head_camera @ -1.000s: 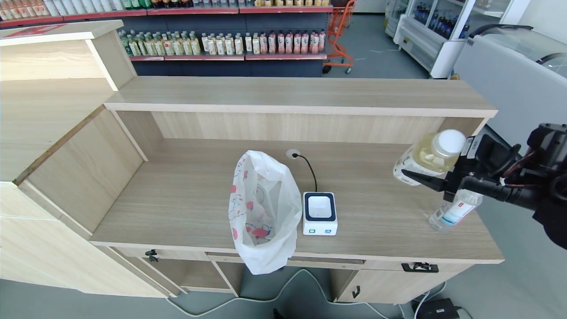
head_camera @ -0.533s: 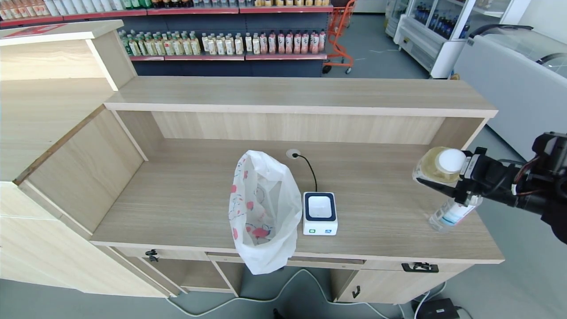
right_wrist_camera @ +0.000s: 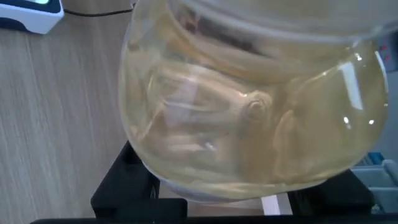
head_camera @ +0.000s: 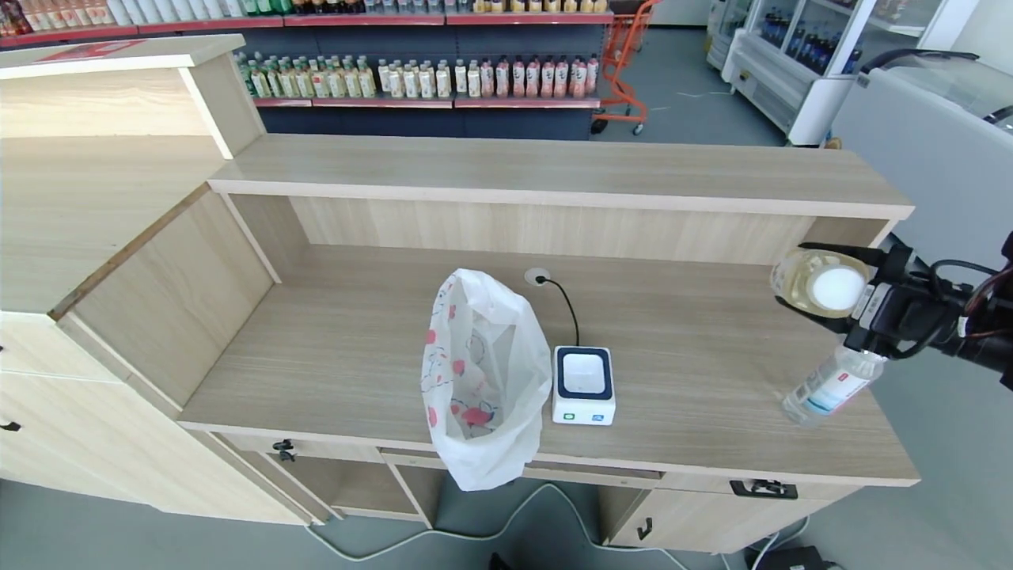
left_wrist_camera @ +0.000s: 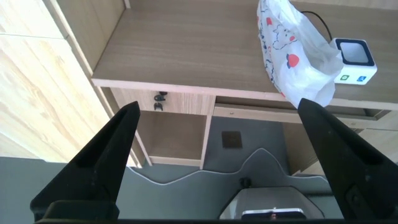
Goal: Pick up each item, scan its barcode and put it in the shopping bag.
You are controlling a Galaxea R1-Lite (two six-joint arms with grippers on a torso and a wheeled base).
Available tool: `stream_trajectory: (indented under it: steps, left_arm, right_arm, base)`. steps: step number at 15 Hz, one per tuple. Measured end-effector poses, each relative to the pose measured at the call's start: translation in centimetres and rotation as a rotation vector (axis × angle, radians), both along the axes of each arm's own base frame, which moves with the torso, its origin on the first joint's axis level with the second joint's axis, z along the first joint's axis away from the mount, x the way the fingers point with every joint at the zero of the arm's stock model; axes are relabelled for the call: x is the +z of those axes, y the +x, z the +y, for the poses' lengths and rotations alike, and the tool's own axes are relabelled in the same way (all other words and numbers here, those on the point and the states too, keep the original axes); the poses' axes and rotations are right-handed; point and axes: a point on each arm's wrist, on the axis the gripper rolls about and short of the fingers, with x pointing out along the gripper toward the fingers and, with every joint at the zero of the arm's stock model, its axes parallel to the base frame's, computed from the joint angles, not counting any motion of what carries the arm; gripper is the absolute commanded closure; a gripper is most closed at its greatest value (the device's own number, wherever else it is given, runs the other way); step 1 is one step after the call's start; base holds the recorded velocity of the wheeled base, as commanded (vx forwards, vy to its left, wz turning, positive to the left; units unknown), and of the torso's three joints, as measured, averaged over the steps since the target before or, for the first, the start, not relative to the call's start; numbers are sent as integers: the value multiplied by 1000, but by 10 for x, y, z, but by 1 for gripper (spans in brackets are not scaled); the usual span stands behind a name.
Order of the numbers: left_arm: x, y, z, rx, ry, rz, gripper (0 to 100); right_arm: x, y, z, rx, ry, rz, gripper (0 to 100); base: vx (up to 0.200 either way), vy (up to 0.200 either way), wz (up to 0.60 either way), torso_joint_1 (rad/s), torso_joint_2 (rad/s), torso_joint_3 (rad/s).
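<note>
The right gripper (head_camera: 791,275) clasped a yellowish drink bottle (head_camera: 831,286) (white cap facing up) over the surface's (head_camera: 696,372) right edge, above a water bottle (head_camera: 831,385) standing near the front-right corner. The shopping bag (head_camera: 483,380) sat mid-front, with the scanner (head_camera: 584,385) just beside it. The left gripper (left_wrist_camera: 219,106) gaped wide.

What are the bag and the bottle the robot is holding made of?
The shopping bag looks like thin plastic film: whitish, half see-through, crumpled. The bottle seems clear glossy plastic, maybe glass: yellowish liquid shows through it.
</note>
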Motion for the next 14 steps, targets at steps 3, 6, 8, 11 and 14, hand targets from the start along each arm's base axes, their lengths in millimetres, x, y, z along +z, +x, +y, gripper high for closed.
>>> stream_trajectory:
  steps: [3,6,8,11,14]
  left_arm:
    - [0,0,0,-1,0,1,0]
    - [0,0,0,0,0,0,0]
    - [0,0,0,0,0,0,0]
    - [0,0,0,0,0,0,0]
    - [0,0,0,0,0,0,0]
  right_arm:
    - [-11,10,17,64,-31,-20,100]
    - [-27,24,42,147,-50,-63,100]
    - [-46,31,55,190,-67,-33,100]
    - [-70,34,59,232,-87,17,100]
    - [-83,35,57,247,-117,26,100]
  base:
    - [0,0,600,2,5,-2]
    - [0,0,200,-1,-1,-1]
    - [0,0,0,0,0,0]
    - [0,0,0,0,0,0]
    - [0,0,0,0,0,0]
